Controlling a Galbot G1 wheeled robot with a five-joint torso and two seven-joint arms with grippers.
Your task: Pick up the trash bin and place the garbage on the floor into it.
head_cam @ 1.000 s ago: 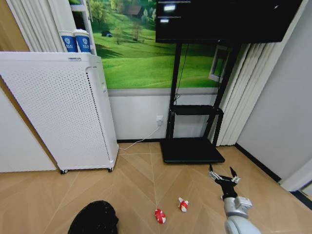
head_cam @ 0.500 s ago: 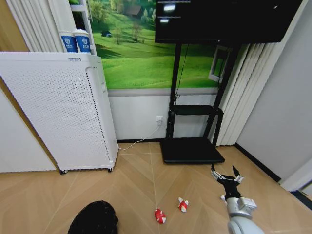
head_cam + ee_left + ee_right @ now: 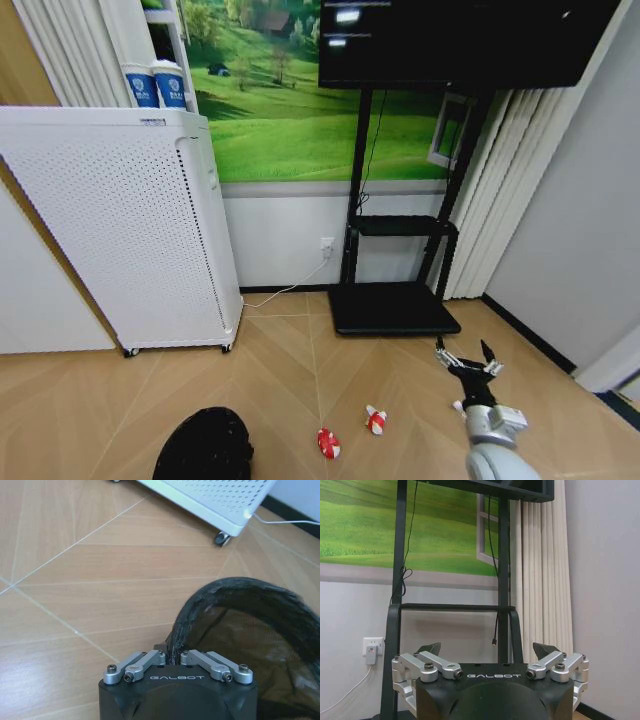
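The black mesh trash bin sits at the bottom left of the head view. In the left wrist view my left gripper is shut on the rim of the trash bin, one finger inside and one outside. Two red-and-white pieces of garbage lie on the parquet floor, right of the bin. My right gripper hangs open and empty over the floor, right of the garbage. In the right wrist view the right gripper faces the wall.
A white perforated appliance on casters stands at the left with two blue-and-white cups on top. A black TV stand stands against the back wall, with a white cable running to a socket. Curtains hang at the right.
The trash bin has shifted slightly to the right in the head view. My right gripper has drifted a little to the right, still open.
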